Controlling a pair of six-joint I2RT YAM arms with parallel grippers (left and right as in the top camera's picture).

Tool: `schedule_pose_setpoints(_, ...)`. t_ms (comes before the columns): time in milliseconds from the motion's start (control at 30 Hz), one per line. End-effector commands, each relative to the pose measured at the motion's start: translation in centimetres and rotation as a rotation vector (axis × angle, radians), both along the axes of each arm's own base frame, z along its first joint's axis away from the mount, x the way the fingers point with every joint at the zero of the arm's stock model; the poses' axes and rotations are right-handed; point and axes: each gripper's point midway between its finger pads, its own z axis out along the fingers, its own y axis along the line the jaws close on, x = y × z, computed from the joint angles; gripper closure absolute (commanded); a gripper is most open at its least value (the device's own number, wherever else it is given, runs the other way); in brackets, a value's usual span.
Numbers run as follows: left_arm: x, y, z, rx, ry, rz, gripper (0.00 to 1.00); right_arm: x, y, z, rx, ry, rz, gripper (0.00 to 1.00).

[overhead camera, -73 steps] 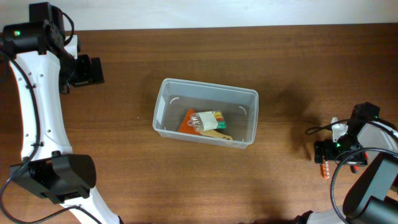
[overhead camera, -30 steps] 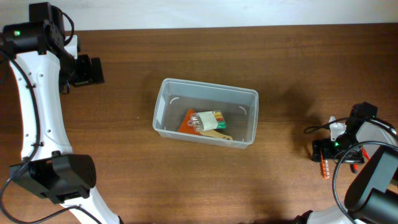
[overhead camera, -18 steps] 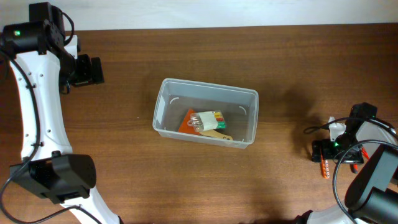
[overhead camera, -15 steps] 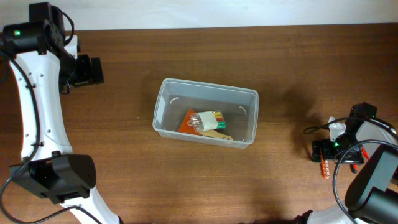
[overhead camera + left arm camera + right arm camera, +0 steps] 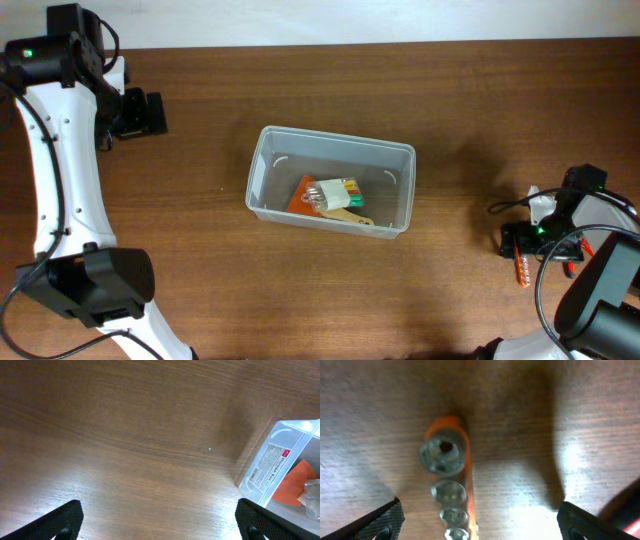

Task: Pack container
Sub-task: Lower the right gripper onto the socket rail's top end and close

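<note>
Centrally, the clear container (image 5: 340, 139) sits on the wooden worktop (image 5: 200, 250), holding an orange card (image 5: 298, 197) and small packaged items. Left gripper (image 5: 160, 522), fingers spread, hangs over bare wood to its left. Right gripper (image 5: 480, 525), fingers spread, is down at the table around an orange socket rail (image 5: 452, 482), far right.

Brightly and evenly lit from above; sharp all across the overhead view, with a faint dark smudge of shadow on the table (image 5: 470, 160) right of the container (image 5: 262, 180). Slightly soft in the left wrist view, with a pale sheen over the wood grain. Blurred at close range in the right wrist view: white glare patches right of the socket rail (image 5: 449, 491), heavy shadow above it.
</note>
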Motion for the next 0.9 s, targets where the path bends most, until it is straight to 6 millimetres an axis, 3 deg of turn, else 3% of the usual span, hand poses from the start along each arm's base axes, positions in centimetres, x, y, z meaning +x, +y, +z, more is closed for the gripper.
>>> schedule_pose_setpoints(0,-0.03,0.37,0.42,0.012,-0.011,-0.004,0.01,0.41,0.42,-0.56,0.034,-0.018,-0.015,0.01)
schedule_pose_setpoints(867,-0.04,0.37,0.42,0.012,-0.01,-0.004,0.01,0.37,0.43,-0.56,0.034,-0.016,-0.015,0.02)
